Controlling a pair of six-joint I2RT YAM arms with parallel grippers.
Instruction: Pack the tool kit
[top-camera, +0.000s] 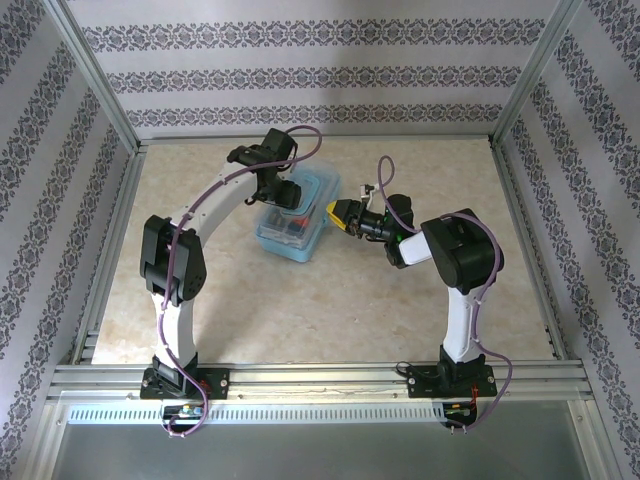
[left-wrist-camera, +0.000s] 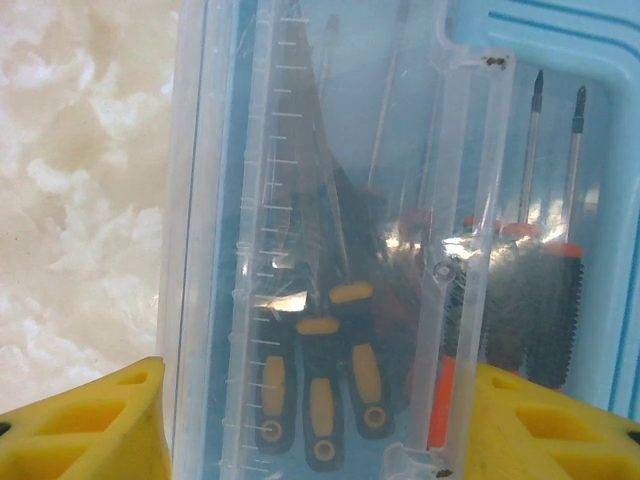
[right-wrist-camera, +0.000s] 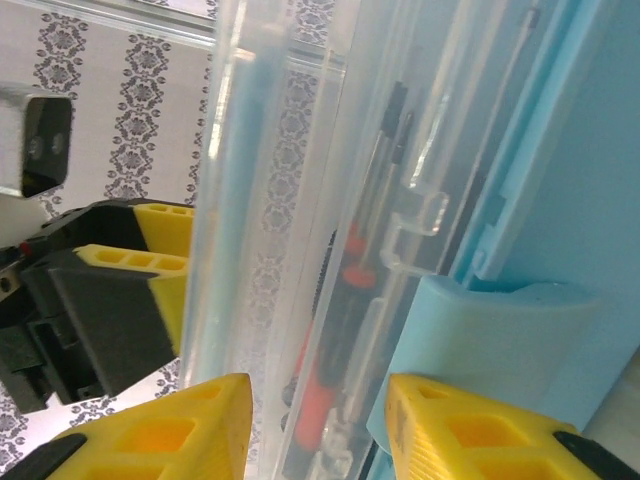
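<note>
The tool kit case (top-camera: 292, 232), a blue box with a clear lid, sits mid-table. In the left wrist view the lid (left-wrist-camera: 300, 150) is right below, with several black-and-yellow screwdrivers (left-wrist-camera: 320, 390) and orange-handled ones (left-wrist-camera: 445, 400) under it. My left gripper (left-wrist-camera: 318, 430) grips the case, also seen from above (top-camera: 285, 195). My right gripper (top-camera: 338, 213) is at the case's right edge. Its fingers (right-wrist-camera: 320, 420) straddle that edge, one on the clear lid (right-wrist-camera: 270, 200), the other on the blue latch (right-wrist-camera: 500, 340).
The case lies on a beige marbled tabletop (top-camera: 400, 300) inside a metal frame with patterned walls. Both arms reach in from the near edge and meet at the case. Open tabletop lies to the left and in front of it.
</note>
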